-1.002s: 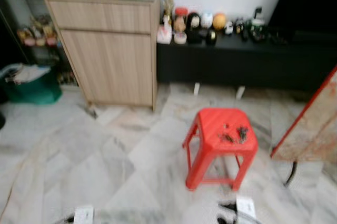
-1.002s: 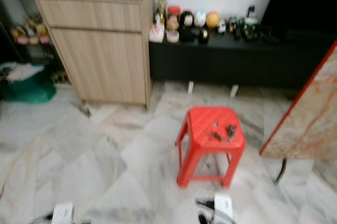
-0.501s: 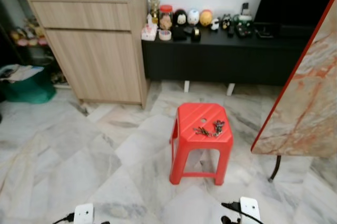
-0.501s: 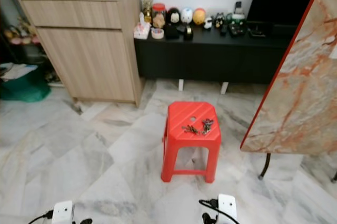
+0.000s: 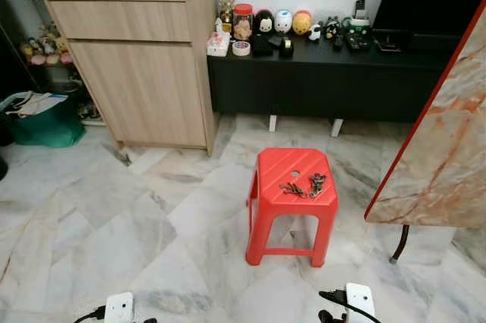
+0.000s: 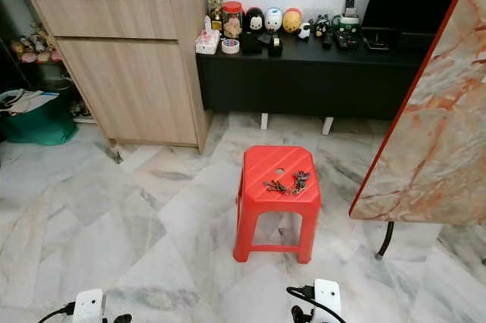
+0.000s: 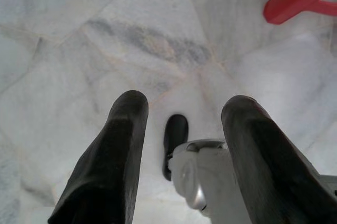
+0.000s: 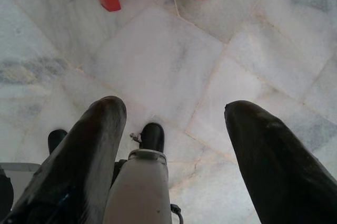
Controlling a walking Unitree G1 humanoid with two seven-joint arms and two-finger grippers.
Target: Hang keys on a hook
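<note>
The keys point(image 5: 304, 185) lie on the red stool point(image 5: 267, 184), strung crosswise over its top toward its right edge; the right end effector point(image 8: 174, 145) hangs nearer the stool than the left end effector point(image 7: 181, 145), both spread wide, empty, over the marble floor point(image 5: 114, 224).

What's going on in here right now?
Nothing is being handled yet. A bunch of keys lies on top of a red plastic stool on the marble floor, in front of the robot. Both arms hang low: the left claw and right claw are open, holding nothing, pointing at the floor.
</note>
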